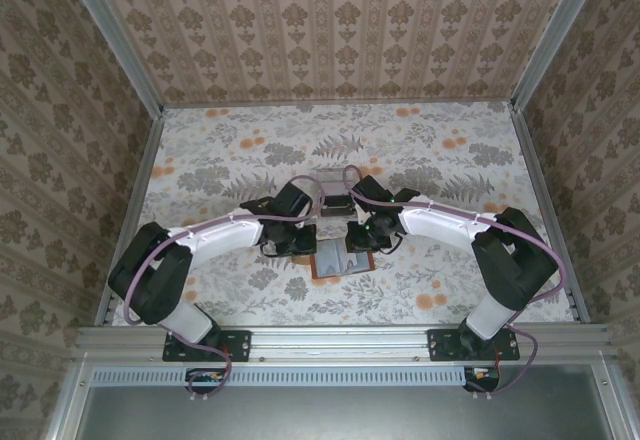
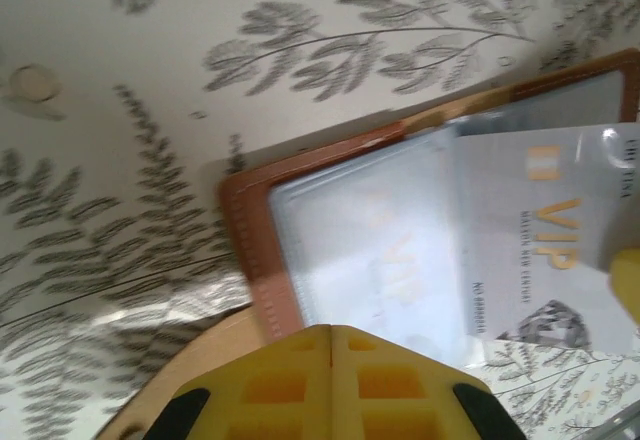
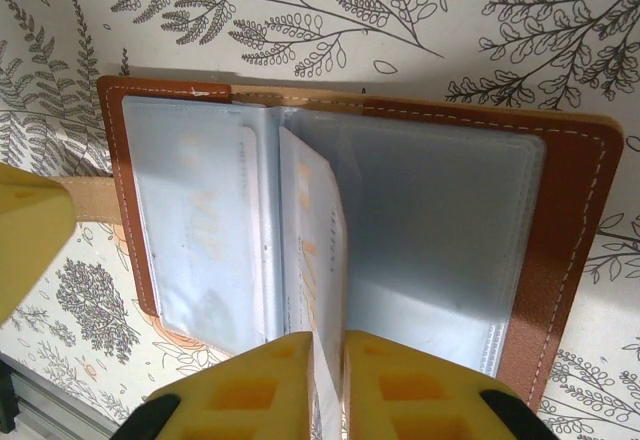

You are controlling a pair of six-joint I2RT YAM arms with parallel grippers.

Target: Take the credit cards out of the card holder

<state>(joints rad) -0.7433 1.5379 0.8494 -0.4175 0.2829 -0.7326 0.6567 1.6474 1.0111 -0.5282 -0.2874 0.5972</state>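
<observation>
The left gripper has its yellow fingers almost together with only a very thin gap, the tips set down at the brown border of the card holder, next to a tan strap that pokes out from under it. Opposite, the right gripper is nearly closed, leaving only a slit. A thin pale credit card stands in that slit, its other end tucked in along the fold. I cannot tell whether the fingers pinch it or merely flank it. In the left wrist view that card is silver with gold VIP lettering and juts out past the clear pocket. A second card sits flat behind the grey-blue pane on the other half. The card holder lies open on the flowered desk, near its front and midway between the two bases. From above, the left arm and right arm mirror each other. Their elbows are thrown outward, their forearms angle in towards the middle, and their wrists tip down so both grippers meet over the card holder. A small clear tray rests just beyond them.
</observation>
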